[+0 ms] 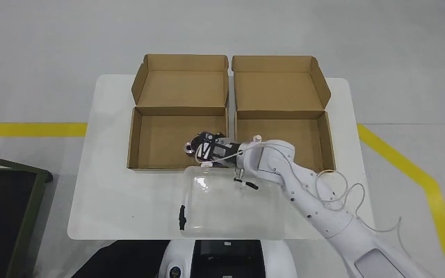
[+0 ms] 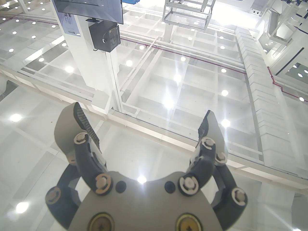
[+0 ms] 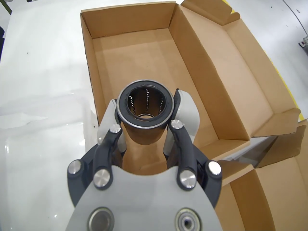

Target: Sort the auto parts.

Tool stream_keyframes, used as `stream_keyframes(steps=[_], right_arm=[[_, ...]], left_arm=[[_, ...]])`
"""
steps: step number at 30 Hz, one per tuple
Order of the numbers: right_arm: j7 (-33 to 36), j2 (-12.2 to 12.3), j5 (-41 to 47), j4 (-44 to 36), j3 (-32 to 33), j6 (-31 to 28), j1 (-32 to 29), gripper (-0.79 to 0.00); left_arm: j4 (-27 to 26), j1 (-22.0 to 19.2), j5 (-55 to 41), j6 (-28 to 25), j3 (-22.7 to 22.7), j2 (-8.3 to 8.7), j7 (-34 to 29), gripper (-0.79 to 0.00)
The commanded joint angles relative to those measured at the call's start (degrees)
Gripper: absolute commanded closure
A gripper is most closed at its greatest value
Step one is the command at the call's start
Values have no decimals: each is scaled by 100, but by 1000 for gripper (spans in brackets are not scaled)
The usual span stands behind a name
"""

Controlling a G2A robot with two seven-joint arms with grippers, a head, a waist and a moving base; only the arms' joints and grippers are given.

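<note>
Found right gripper (image 3: 146, 103) clamped on a linear bearing (image 3: 144, 131), fingers (image 3: 189, 111) pressed against opposite sides of the sleeve just under its upper rim. Noted bearing seated between the fingertips, ahead of the palm plate, gripped across its width. Recorded long axis as roughly upright and slightly tilted, at right angles to the line from finger to finger. Recorded upper open end turned toward the wrist camera, rows of small balls visible down the bore, and lower end pointing at the floor of the left cardboard box (image 3: 144, 56). Unable to tell whether the lower end touches that floor.

From the top view, located gripper and bearing within the left cardboard box's outline, toward its near right corner, close to the wall next to the right cardboard box (image 1: 299, 139).

Found right cardboard box just beside the left cardboard box's right wall, both with lids folded back on the far side. Found clear plastic tray (image 1: 222, 215) just beside the left cardboard box's near wall, nothing inside. Logged white table (image 1: 104, 174) under all three.

Found left gripper (image 2: 143, 114) aimed at a ceiling, fingers spread wide, nothing between them. Unable to place it relative to the left cardboard box.
</note>
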Motion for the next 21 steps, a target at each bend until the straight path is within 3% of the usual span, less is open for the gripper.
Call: stream_keyframes(steps=[1, 11, 18, 21], right_arm=[[20, -33, 14, 128, -31, 34, 79, 0], [241, -164, 25, 530, -153, 46, 359, 0], [301, -218, -48, 651, -200, 72, 386, -52], [318, -236, -58, 700, -200, 76, 384, -114]], left_arm=[[0, 0, 0, 0, 0, 0, 0, -785], [0, 0, 0, 0, 0, 0, 0, -785], [0, 0, 0, 0, 0, 0, 0, -785], [0, 0, 0, 0, 0, 0, 0, -785]])
